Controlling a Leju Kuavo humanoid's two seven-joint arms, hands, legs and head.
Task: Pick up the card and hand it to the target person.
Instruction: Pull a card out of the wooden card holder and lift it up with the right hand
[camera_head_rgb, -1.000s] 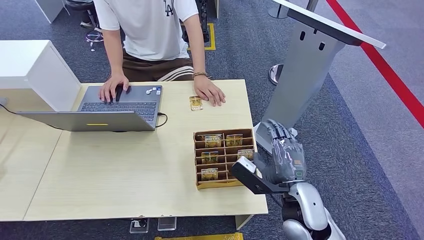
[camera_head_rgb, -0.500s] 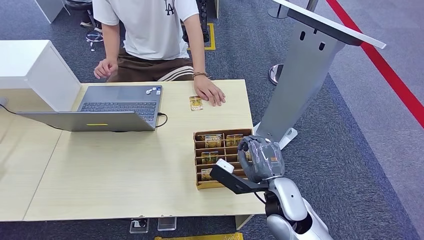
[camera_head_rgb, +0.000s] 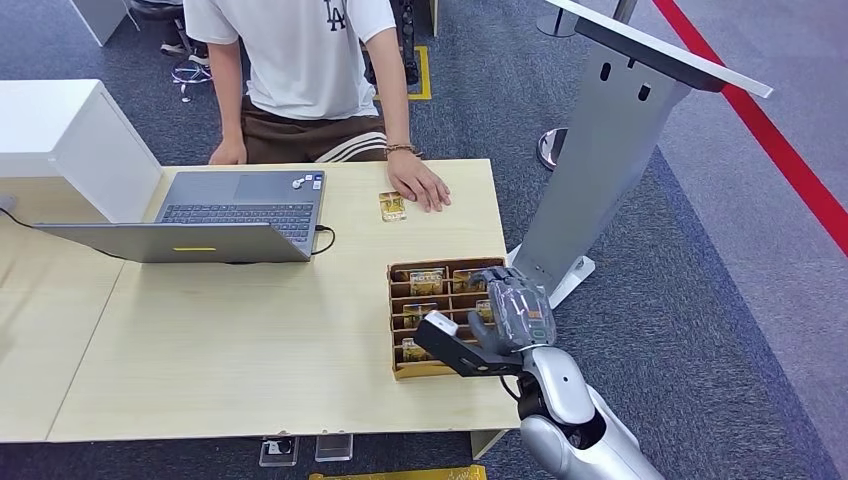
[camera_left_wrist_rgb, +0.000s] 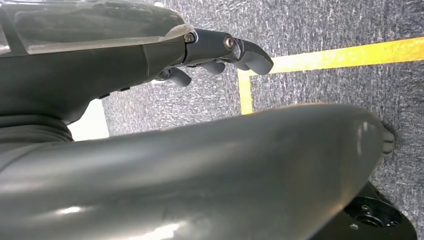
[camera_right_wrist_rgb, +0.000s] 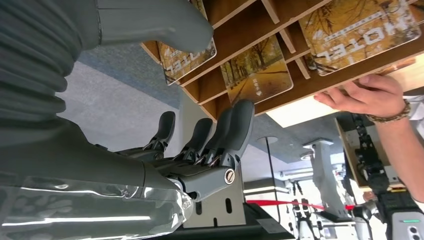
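Observation:
A wooden card rack (camera_head_rgb: 397, 322) stands near the table's front right corner, with several yellow hotel cards (camera_head_rgb: 427, 282) in its slots. My right hand (camera_head_rgb: 512, 312) hovers over the rack's right side, fingers half bent and holding nothing. In the right wrist view the right hand (camera_right_wrist_rgb: 200, 150) reaches along the rack (camera_right_wrist_rgb: 345, 75), its thumb lying across one card (camera_right_wrist_rgb: 187, 62) and the fingers just short of another card (camera_right_wrist_rgb: 257, 75). A single card (camera_head_rgb: 392, 206) lies on the table beside the person's hand (camera_head_rgb: 420, 186). My left hand (camera_left_wrist_rgb: 150, 55) hangs over carpet, holding nothing.
A person in a white shirt (camera_head_rgb: 300, 50) sits at the table's far side. An open grey laptop (camera_head_rgb: 215, 215) is on the left. A white cabinet (camera_head_rgb: 70, 140) stands far left and a grey stand (camera_head_rgb: 610, 140) close right of the table.
My right hand moved left from beside the table edge to over the rack's right side. The person's hand left the laptop keyboard and drew back to the table's far edge.

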